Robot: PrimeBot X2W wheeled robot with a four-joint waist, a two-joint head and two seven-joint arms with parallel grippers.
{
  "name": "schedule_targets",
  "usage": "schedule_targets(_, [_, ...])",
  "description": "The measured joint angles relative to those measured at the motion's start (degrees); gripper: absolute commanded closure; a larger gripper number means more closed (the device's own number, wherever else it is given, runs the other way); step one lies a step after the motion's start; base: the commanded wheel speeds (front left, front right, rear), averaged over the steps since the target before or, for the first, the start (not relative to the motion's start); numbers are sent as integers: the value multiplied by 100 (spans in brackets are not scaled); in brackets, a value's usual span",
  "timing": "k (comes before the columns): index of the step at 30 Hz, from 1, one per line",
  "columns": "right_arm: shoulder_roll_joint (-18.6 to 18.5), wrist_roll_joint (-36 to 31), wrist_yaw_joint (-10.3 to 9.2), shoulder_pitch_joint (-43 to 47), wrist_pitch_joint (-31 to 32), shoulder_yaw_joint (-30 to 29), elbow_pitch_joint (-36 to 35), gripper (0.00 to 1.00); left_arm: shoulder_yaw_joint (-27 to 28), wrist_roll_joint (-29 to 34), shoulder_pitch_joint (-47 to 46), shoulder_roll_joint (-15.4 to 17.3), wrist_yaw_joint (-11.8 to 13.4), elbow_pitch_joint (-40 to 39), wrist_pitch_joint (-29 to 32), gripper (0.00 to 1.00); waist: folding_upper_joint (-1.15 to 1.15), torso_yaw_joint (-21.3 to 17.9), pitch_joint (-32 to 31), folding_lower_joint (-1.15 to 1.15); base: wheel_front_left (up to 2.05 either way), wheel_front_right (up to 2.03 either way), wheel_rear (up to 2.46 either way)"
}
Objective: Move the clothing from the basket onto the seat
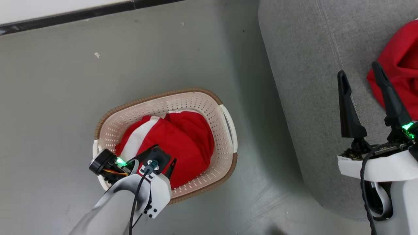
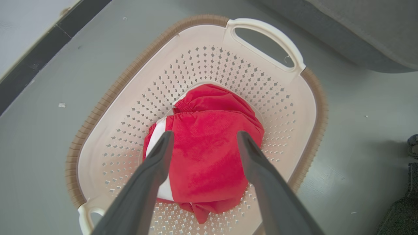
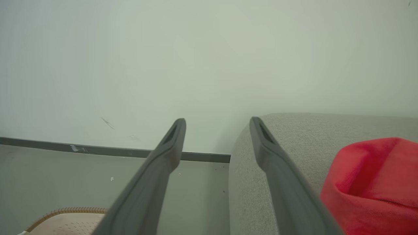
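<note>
**Progress: one garment across, one left in the basket**

One red garment (image 1: pixel 400 62) lies bunched on the seat (image 1: pixel 303 65), at the right edge of the head view, so that share of your job counts as done. A second red garment (image 1: pixel 183 143), with a white panel showing along one side, sits heaped in the middle of the basket (image 1: pixel 209 101). The basket stands on the floor (image 1: pixel 65 98) near the seat's rounded corner. Whether anything lies under that heap cannot be told.

Left gripper (image 2: pixel 205 133): your jaws stand wide apart and empty, poised over the heap, with one finger to each side of it in the left wrist view. No fabric is pinched, and I cannot tell whether the tips touch the cloth.

Right gripper (image 1: pixel 358 69): jaws likewise fully spread and holding nothing, over the seat just beside the garment lying there.

Assessment: roughly half complete on the visible evidence. Outstanding items are to close on the basket heap, lift it clear of the rim, carry it across to the seat and let go. I judge the pick-up to be the step in hand. Watch for a trailing fold catching on the basket wall.
</note>
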Motion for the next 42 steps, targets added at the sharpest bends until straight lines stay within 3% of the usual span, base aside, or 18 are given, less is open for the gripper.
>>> schedule_targets(18, [-1,419,0,-654,0,79,-125,0,-136,322,-834,-87,-24,937,-288,0,0,-465,1019,0,0,0,0])
schedule_targets(42, [-1,765,0,-1312,0,357,-108,0,-222,723,-1547,242,104,1993,-402,0,0,-1058,1951,0,0,0,0])
